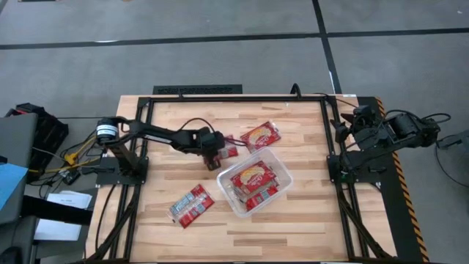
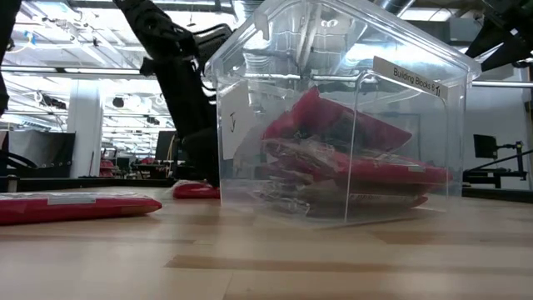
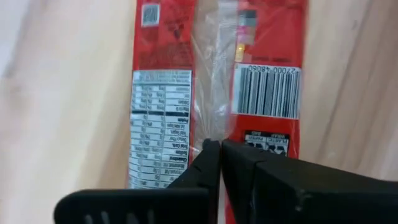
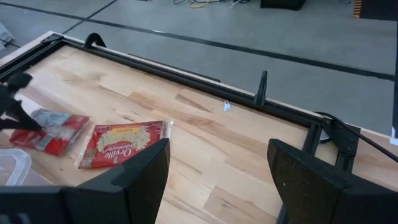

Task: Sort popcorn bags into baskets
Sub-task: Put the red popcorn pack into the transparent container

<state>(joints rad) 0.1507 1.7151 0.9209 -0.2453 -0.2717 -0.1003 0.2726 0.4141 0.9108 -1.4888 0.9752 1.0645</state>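
Observation:
A red popcorn bag (image 3: 214, 68) lies back side up on the wooden table, its nutrition label and barcode showing; it also shows in the high view (image 1: 230, 152). My left gripper (image 3: 221, 148) is shut on it, just left of the clear tub (image 1: 282, 170), which holds several red bags (image 1: 253, 180). Another bag (image 1: 260, 135) lies flat beyond the tub. One more (image 1: 192, 204) lies near the table's near left. My right gripper (image 4: 217, 180) is open and empty at the table's right edge. My left gripper pinches the bag's clear wrap along the middle seam (image 3: 211, 127) between its two fingers, near one end of the bag. The fingers come from above and point down. The bag seems to lie flat on the table (image 2: 197, 191).
The tub stands in the middle of the table, close to the low camera (image 2: 350, 125). A black frame (image 1: 220, 97) runs along the table's far edge and sides. Bare wood lies near the front edge (image 1: 293, 235). A small scrap (image 4: 227, 106) lies by the far rail.

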